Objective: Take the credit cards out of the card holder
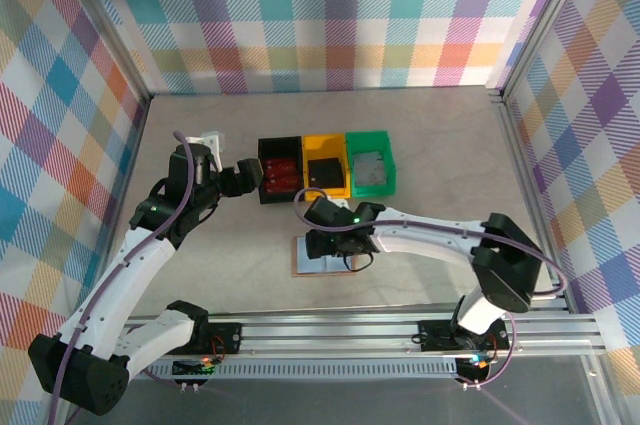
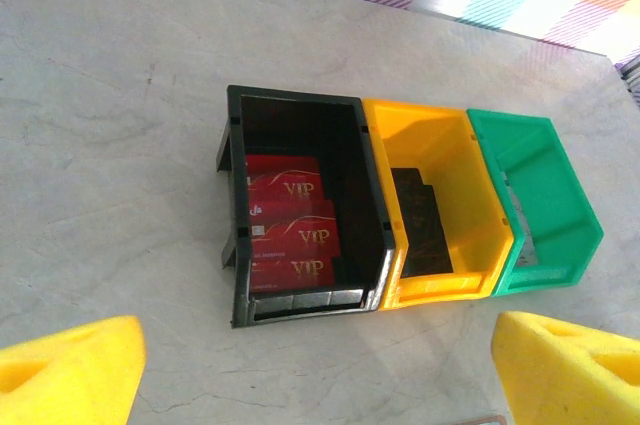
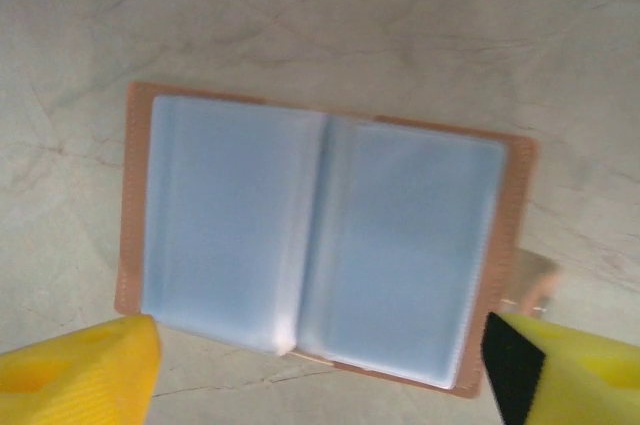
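1. At the left, the left jaws hover just left of a black plastic bin [image 2: 295,95]. Their yellow foam fingertips [image 2: 70,365] stand wide apart, released, gripping nothing.
2. That bin holds flat red credit cards [image 2: 290,220] stamped VIP, overlapping one another. It looks like a drop-off spot.
3. Touching it on the right is a yellow plastic bin [image 2: 420,110] holding overlapping dark cards [image 2: 420,220]. Next along, a green plastic bin [image 2: 555,195] holds a grey card [image 1: 372,167].
4. Near of the bins, a small tan leather card holder [image 3: 320,235] lies spread open on the pale grey table [image 1: 430,135], its blue-grey pockets facing up. The pockets look empty, though the view is blurred.
5. The right jaws hang directly above it, released. Their yellow fingertips [image 3: 75,370] are spread inside its left and right edges and touch nothing.
6. Bare table lies to the holder's left and right. On the far side, the bin walls stand close, so lifting clear seems safest.
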Tool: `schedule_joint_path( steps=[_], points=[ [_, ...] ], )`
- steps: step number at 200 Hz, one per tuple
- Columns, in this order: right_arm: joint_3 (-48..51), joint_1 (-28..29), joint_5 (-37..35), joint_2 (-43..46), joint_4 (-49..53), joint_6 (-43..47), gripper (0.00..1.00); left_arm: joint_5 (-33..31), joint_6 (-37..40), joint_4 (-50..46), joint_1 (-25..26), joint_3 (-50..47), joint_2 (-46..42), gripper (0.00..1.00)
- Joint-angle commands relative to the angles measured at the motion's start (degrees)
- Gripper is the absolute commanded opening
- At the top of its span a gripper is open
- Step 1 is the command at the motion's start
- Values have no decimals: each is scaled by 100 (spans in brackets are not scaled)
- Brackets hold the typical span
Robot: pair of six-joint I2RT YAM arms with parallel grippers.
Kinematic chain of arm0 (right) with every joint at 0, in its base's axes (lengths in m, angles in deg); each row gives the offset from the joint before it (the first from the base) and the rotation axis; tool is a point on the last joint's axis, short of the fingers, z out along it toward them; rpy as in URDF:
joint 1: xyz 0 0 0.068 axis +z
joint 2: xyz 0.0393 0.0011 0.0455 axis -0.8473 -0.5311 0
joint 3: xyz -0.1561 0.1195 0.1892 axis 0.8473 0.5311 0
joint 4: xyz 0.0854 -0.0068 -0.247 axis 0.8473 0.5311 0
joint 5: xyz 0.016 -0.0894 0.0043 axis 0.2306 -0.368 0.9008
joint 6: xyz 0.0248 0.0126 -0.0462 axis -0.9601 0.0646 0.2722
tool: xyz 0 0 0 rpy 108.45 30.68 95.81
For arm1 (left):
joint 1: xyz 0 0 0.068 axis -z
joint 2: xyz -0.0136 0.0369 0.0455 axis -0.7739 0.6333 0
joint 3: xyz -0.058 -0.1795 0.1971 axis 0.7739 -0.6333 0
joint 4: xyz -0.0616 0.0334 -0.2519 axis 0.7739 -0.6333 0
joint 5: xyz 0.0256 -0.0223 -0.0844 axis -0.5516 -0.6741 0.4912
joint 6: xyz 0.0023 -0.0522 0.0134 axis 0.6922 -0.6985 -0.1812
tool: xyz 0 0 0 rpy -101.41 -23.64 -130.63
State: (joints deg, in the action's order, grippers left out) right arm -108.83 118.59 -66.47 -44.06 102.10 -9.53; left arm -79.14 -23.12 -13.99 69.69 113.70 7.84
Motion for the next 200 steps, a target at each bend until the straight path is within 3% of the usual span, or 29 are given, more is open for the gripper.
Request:
schedule_joint_path(
  steps=[1,8,17,55,89,124,145,166,200],
  points=[
    [217,-226,-388,696,88,405,93,-141,51,38,-9,-40,-68,92],
    [337,-339,-437,945,82,484,95,-213,43,21,0,-48,-92,100],
    [500,-523,-436,1257,45,614,100,-333,-10,-5,15,-48,-114,100],
    [1062,-1716,-285,2527,47,1120,99,-813,-123,-211,108,-20,-221,100],
    [1376,-2508,-1036,3193,-282,1931,99,-2170,-412,-362,220,-109,-280,100],
    [1574,-4099,-1144,3186,-937,2568,99,-3035,-251,-528,219,-414,-17,100],
    [1854,-4893,-969,2901,-1849,3122,99,-3330,-236,172,220,-1084,-210,100],
    [2041,-5310,-1428,2324,-2631,3268,99,-3223,-64,998,211,-1761,-457,100],
    [2890,-5427,-1418,1863,-5107,3761,99,-3540,122,1018,142,-1745,-89,100]
  ],
)
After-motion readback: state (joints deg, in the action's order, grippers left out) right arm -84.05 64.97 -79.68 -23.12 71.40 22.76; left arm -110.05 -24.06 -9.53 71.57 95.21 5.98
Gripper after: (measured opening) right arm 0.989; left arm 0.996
